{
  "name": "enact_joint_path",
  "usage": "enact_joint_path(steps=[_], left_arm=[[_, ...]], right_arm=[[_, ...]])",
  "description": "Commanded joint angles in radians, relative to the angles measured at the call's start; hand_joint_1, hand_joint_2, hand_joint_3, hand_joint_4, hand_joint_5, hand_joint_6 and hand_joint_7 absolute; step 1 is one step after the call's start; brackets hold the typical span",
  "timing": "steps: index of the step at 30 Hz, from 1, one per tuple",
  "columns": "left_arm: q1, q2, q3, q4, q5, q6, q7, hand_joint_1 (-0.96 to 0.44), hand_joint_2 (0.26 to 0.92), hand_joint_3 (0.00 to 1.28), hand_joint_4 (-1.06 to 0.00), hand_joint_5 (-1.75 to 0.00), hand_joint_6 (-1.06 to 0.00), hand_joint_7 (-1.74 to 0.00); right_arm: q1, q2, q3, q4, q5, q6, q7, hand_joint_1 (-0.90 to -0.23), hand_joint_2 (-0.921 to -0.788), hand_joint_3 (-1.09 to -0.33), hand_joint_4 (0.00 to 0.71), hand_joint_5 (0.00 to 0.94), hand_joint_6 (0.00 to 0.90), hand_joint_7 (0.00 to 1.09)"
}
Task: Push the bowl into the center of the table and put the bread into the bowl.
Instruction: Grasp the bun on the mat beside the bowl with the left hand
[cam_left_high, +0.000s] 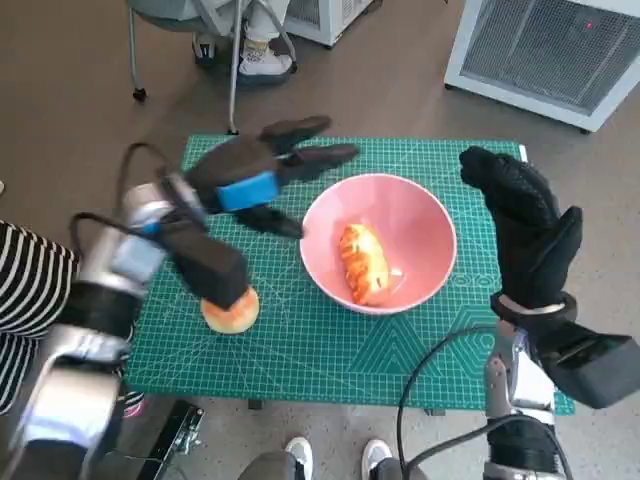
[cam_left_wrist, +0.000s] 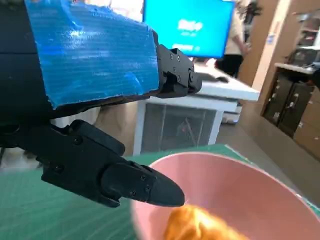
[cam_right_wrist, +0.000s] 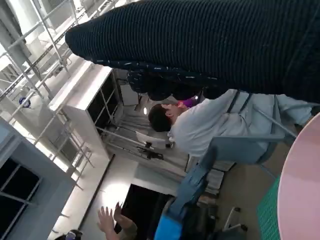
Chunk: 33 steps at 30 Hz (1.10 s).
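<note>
One pink bowl (cam_left_high: 379, 243) sits mid-worktop holding one bread (cam_left_high: 364, 262). A second bun (cam_left_high: 231, 311) lies at eight o'clock. Left hand (cam_left_high: 262, 175), at ten o'clock, and right hand (cam_left_high: 527, 225), at three, both spread, hold nothing.

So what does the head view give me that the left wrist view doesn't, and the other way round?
Only the head view shows the right hand open beside the bowl, the round bun under the left forearm, and the whole green mat. Only the left wrist view shows a blue screen and a white table beyond the mat. Both show the left hand open by the pink bowl, with bread inside.
</note>
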Motion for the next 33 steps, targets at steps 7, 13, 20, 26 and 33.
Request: enact_joint_path(steps=[7,13,20,26,33], left_arm=[[0.104,0.151,0.063,-0.174,-0.193,0.252,-0.373,-0.52,0.793,0.0,0.0,0.0,-0.21,-0.01],[0.148,0.191,0.084,-0.231,-0.219,0.34,-0.472,-0.37,0.741,0.0,0.0,0.0,-0.22,-0.01],[0.199,0.205,0.099,-0.239,-0.24,0.346,-0.528,-0.24,0.72,0.0,-0.02,0.0,-0.23,-0.02],[0.228,0.198,0.094,-0.236,-0.225,0.336,-0.54,-0.2,0.716,0.0,-0.03,-0.01,-0.24,-0.02],[0.246,0.178,0.066,-0.225,-0.195,0.349,-0.543,-0.18,0.716,0.0,-0.06,-0.02,-0.25,-0.02]], right_arm=[[-0.001,0.011,0.008,0.031,-0.006,0.008,0.003,-0.696,-0.921,-0.701,0.192,0.004,0.112,0.36],[-0.011,0.013,0.013,0.045,-0.001,0.009,0.011,-0.697,-0.921,-0.698,0.195,0.005,0.111,0.36],[-0.025,0.012,0.022,0.061,-0.002,0.006,0.023,-0.691,-0.921,-0.7,0.194,0.003,0.108,0.37],[-0.034,0.01,0.024,0.075,0.006,0.005,0.038,-0.679,-0.921,-0.712,0.192,0.002,0.104,0.37],[-0.037,0.007,0.021,0.08,0.014,0.009,0.054,-0.68,-0.921,-0.717,0.19,0.001,0.1,0.38]])
